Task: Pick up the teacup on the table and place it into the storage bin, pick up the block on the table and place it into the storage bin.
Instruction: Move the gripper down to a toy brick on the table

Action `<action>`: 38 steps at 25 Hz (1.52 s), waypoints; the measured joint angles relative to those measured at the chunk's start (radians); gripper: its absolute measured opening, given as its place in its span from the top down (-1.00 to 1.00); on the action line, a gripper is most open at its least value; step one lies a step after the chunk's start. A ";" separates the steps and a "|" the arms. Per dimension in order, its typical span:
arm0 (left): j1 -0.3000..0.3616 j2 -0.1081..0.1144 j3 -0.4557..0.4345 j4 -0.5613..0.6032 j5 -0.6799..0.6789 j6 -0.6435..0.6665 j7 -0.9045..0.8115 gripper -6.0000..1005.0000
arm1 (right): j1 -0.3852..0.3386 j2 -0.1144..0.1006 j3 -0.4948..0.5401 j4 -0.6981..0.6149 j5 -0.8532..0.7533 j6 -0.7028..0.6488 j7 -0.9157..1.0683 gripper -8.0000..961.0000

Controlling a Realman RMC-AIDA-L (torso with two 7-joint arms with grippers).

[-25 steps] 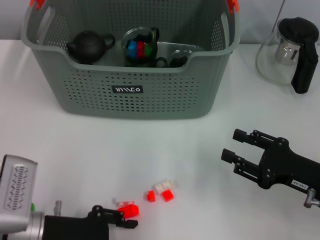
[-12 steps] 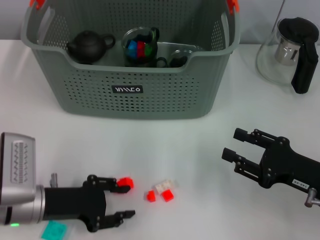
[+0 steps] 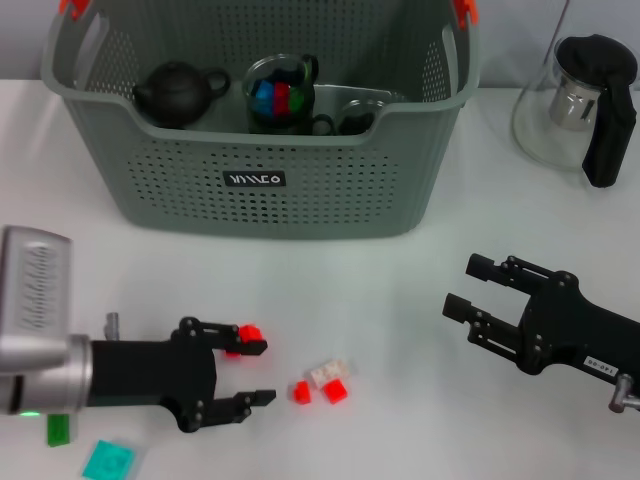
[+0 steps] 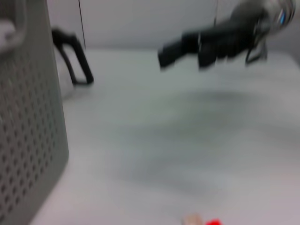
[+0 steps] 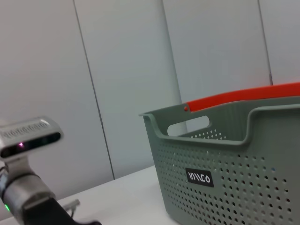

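Note:
My left gripper (image 3: 264,372) hovers low over the near left of the table with its jaws apart. A small red block (image 3: 245,331) touches the outer side of its far finger; I cannot tell if it rests on the table. More small blocks, two red (image 3: 301,392) and one white (image 3: 326,373), lie just right of that gripper. The storage bin (image 3: 200,200) stands at the back, also in the right wrist view (image 5: 225,183). I see no teacup on the table. The bin holds a black teapot (image 3: 178,92) and a glass cup of coloured blocks (image 3: 280,97). My right gripper (image 3: 462,288) waits open at the right.
A glass pitcher (image 3: 580,105) with a black handle stands at the back right, beside the bin. A teal piece (image 3: 108,460) and a green piece (image 3: 58,428) lie near the front edge under my left arm. Small dark cups (image 3: 345,122) sit in the bin.
My left gripper has moved away from the front edge toward the bin and its jaws have stayed apart. The red block travelled with the far finger. The right arm stayed still.

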 joint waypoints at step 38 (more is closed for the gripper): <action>0.036 -0.020 -0.121 -0.071 -0.116 -0.146 0.173 -0.07 | 0.006 0.000 0.001 0.000 0.001 0.011 0.000 -0.33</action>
